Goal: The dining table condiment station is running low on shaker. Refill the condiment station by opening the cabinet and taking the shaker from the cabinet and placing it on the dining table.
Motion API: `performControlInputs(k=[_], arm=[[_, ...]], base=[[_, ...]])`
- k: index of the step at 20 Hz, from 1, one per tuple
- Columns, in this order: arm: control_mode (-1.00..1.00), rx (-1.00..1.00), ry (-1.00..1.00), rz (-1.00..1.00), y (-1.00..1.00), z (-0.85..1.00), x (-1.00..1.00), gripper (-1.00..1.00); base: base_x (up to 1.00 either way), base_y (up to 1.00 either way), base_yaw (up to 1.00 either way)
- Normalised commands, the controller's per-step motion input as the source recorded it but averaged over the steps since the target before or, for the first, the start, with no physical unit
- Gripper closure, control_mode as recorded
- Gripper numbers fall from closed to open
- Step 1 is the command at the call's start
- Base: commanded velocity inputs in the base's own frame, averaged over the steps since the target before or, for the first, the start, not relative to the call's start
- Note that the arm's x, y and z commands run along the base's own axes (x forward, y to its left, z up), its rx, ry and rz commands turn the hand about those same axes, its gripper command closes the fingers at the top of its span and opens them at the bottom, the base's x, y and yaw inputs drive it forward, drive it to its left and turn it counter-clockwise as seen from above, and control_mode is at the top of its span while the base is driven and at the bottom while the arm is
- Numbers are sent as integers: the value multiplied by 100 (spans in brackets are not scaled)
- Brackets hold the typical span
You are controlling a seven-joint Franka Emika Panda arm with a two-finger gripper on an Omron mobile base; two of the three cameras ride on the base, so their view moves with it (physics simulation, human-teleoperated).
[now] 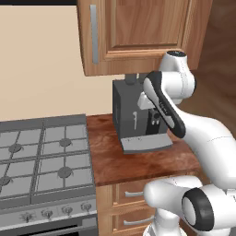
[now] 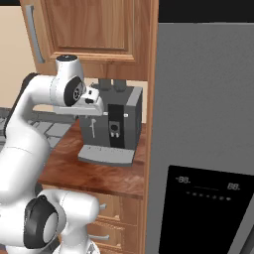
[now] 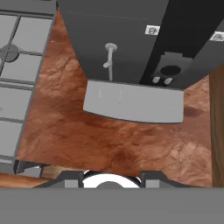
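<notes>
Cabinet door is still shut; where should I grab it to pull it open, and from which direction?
Take the long vertical silver bar handle on the cabinet door's left edge. Approach from the front, jaws horizontal so they straddle the bar. The handle on that edge suggests hinges on the right, so the door likely swings out and rightward.

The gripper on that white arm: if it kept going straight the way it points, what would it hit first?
Probably the reddish-brown wooden countertop, just in front of the dark grey coffee machine's pale grey drip tray. Depth is hard to judge, so it might touch the tray's front edge instead.
</notes>
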Motion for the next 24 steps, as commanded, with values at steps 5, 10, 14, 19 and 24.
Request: performControlInputs(k=[5, 10, 14, 19, 24], arm=[[-100, 0, -2, 0, 0, 0, -1, -100], [-100, -4, -31, -15, 58, -3, -29, -100], [-100, -13, -48, -13, 100, 17, -7, -100], [-100, -12, -48, -7, 100, 55, 0, -100], [-100, -13, -45, -2, 72, 96, 0, -100]], base=[[0, 0, 0], [0, 0, 0], [0, 0, 0], [0, 0, 0], [0, 0, 0]])
